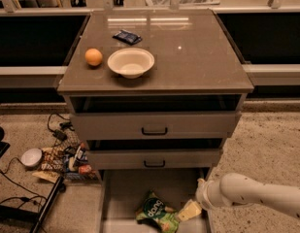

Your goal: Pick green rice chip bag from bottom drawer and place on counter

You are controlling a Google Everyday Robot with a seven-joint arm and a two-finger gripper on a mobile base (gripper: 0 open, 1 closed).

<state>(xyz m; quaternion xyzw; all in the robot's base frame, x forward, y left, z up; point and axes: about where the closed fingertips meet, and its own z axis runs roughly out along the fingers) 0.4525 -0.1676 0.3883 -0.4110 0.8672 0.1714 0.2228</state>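
Note:
The green rice chip bag (156,212) lies crumpled on the floor of the open bottom drawer (125,191), towards its front. My gripper (190,211) hangs on the white arm that reaches in from the lower right. It is low over the drawer's right side, just right of the bag and close to it. Nothing shows in its grasp. The counter (198,57) is the glossy grey-brown top of the cabinet above.
On the counter stand a white bowl (130,62), an orange (93,57) and a small dark blue packet (126,37). The two upper drawers (154,125) are slightly open. Cables, a small white bowl (31,157) and clutter (67,157) lie on the floor at the left.

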